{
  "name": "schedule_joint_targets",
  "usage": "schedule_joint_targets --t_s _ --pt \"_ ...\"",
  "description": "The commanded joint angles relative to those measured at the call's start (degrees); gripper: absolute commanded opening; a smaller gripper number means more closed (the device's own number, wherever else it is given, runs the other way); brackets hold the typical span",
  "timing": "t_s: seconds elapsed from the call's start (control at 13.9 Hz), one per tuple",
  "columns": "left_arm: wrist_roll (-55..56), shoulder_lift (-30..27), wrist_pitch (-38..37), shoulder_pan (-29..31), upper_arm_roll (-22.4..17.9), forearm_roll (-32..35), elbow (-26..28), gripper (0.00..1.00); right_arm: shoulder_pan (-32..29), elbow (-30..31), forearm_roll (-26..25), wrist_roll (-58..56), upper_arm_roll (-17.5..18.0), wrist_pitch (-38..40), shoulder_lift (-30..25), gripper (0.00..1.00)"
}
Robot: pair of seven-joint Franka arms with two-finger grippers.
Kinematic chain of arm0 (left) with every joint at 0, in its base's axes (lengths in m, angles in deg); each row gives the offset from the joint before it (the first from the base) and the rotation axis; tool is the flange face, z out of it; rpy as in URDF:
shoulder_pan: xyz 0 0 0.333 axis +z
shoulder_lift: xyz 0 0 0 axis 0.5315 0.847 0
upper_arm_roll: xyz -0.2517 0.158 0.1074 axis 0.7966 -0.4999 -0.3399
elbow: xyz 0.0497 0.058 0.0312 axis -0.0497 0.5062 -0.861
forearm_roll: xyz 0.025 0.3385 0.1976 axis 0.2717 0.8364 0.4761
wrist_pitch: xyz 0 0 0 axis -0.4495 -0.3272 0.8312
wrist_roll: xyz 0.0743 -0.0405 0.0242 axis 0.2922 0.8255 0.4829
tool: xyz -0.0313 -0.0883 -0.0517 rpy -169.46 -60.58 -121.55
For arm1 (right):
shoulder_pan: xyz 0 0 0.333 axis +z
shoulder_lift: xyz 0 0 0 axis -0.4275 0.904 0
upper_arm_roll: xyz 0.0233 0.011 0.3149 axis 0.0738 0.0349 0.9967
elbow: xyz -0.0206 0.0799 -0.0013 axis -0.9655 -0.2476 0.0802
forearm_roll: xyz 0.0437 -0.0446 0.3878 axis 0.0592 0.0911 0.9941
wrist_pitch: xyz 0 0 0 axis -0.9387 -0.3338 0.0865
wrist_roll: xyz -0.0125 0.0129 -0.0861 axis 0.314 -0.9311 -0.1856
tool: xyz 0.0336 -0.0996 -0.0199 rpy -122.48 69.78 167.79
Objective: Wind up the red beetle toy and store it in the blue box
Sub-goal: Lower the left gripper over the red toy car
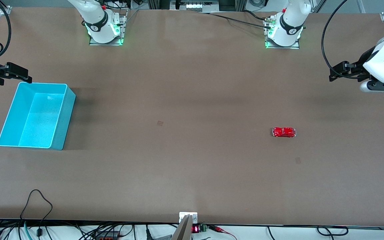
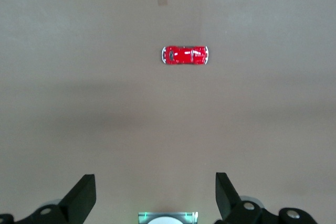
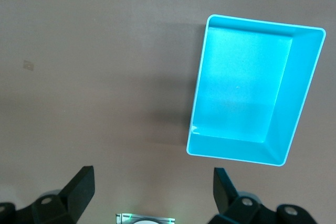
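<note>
We find the left hand (image 1: 332, 71) at the right edge of the front frame, raised over bare counter (image 1: 192, 166), its fingers spread wide and holding nothing; the left wrist view confirms the wide gap between the pads. The right hand (image 1: 25, 75) sits at the left edge of the front frame, over the counter at the upper corner of the blue box (image 1: 8, 116), likewise spread wide and empty. We judge only the right arm to be parked clear, the left being on the move, while each camera keeps its target in sight. The red beetle toy (image 1: 284, 132) rests on its wheels at centre right of the front frame, well apart from the box, which stands empty at middle left. The counter is plain brown and matte, with cables along its lower edge.
</note>
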State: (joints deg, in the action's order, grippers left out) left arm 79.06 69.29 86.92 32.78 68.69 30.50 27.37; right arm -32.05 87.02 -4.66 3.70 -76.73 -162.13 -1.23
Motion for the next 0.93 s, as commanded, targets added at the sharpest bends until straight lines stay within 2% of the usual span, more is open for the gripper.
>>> schedule_joint_targets --t_s 0.0,0.07,0.29,0.43,0.65,0.86 --pt "-1.33 1.71 -3.96 -0.5 0.3 0.12 -0.52 1.0 -0.46 0.45 -0.17 -0.1 0.26 -0.37 -0.38 1.0" --pt "-1.33 2.85 -6.15 -0.5 0.3 -0.05 -0.34 1.0 -0.46 0.45 -0.17 -0.1 0.26 -0.37 -0.38 1.0" --pt "-2.99 5.58 -6.53 -0.67 0.39 -0.05 0.45 1.0 -0.46 0.45 -0.17 -0.1 0.26 -0.37 -0.38 1.0" --pt "-12.27 8.12 -4.26 -0.76 0.39 -0.05 0.71 1.0 -0.46 0.45 -0.17 -0.1 0.26 -0.37 -0.38 1.0" --pt "-32.72 11.72 4.52 -0.32 0.39 0.04 3.78 1.0 -0.46 0.45 -0.17 -0.1 0.26 -0.37 -0.38 1.0" --pt "-48.57 14.9 12.87 -0.5 0.39 0.21 6.23 1.0 -0.37 0.45 -0.17 -0.1 0.26 -0.37 -0.38 1.0"
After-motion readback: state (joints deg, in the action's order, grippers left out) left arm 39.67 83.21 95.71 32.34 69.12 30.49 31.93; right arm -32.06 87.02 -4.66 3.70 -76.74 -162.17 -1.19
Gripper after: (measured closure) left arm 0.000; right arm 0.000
